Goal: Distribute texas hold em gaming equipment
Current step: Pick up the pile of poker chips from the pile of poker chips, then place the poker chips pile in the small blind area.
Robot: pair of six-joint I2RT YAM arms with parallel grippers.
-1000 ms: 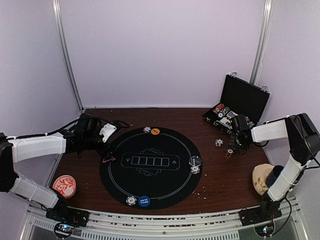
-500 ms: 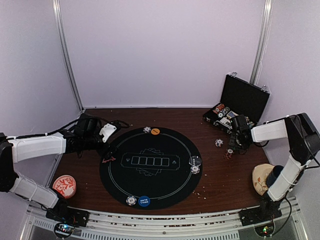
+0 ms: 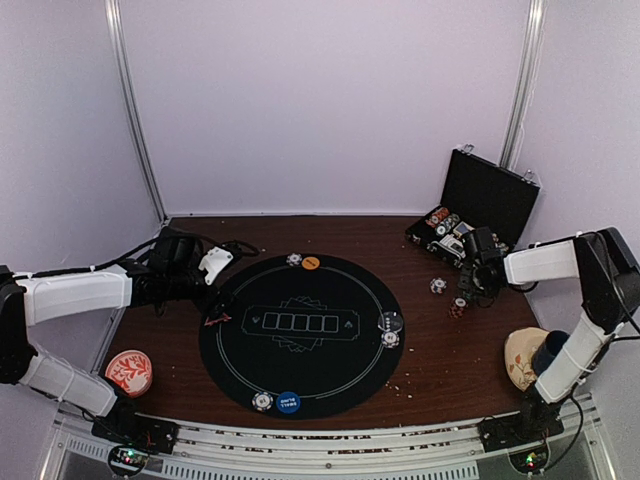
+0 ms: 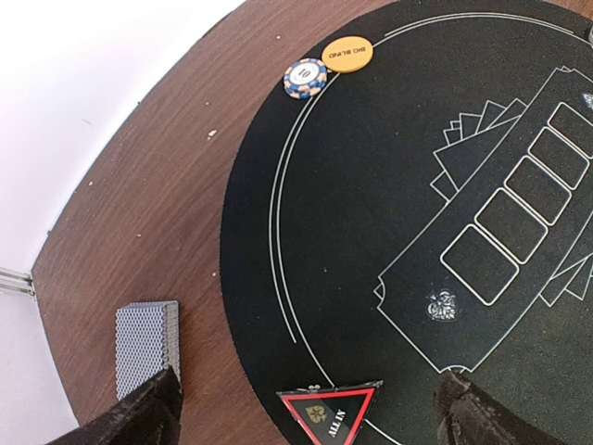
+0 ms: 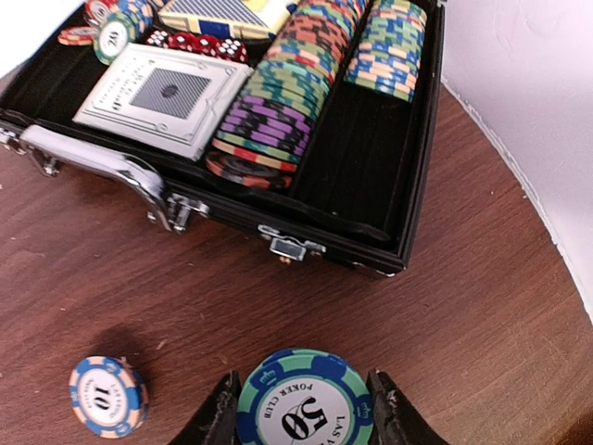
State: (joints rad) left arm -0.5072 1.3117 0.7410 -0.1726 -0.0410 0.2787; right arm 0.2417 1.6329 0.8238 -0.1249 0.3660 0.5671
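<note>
My right gripper (image 5: 304, 422) is shut on a green-and-blue 50 poker chip (image 5: 304, 403), low over the wood in front of the open black chip case (image 5: 371, 167). A blue 10 chip (image 5: 108, 397) lies loose to its left. My left gripper (image 4: 310, 428) stands open over the left edge of the round black mat (image 3: 300, 345), with the red triangle marker (image 4: 329, 414) between its fingers, untouched. A grey-backed card deck (image 4: 145, 343) lies on the wood beside the left finger. On the mat's rim, a chip sits beside each of the orange button (image 3: 311, 263), black button (image 3: 390, 321) and blue button (image 3: 288, 402).
The case holds rows of stacked chips (image 5: 278, 102), a card box (image 5: 167, 97) and red dice (image 5: 195, 44). A red-and-white dish (image 3: 129, 371) sits front left. A dark blue cup (image 3: 548, 350) stands front right by the right arm's base.
The right jaws have closed in on the 50 chip. The right wrist shifted slightly towards the case. The left arm has not moved.
</note>
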